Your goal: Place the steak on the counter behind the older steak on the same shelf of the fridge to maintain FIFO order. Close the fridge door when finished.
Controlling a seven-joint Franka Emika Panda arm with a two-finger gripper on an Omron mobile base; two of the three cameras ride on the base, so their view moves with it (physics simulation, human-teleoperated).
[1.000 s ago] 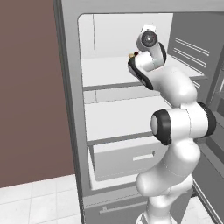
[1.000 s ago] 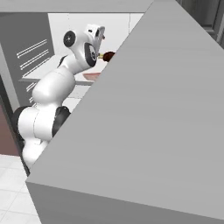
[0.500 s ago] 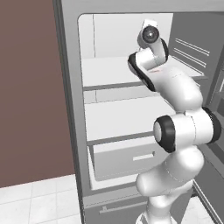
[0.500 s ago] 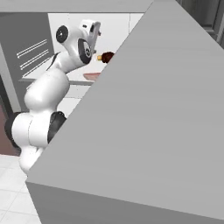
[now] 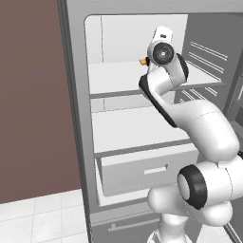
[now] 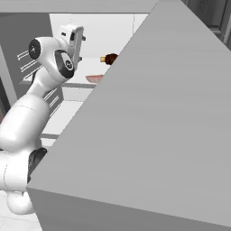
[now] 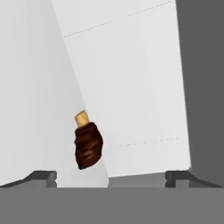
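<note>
the steak (image 7: 88,146) now appears inside the fridge (image 5: 76,118), at the centre left of the hand view against the white interior, and in the upper middle of the right base view just above and behind the older steak (image 6: 94,78). so the carry from the counter looks done; whether it rests on the shelf i cannot tell, and the fridge door (image 6: 149,126) is not yet closed. the gripper (image 7: 109,177) has its jaws spread wide and empty at the frame's bottom, with the steak between and beyond the fingertips (image 7: 43,176), apart from both.
</note>
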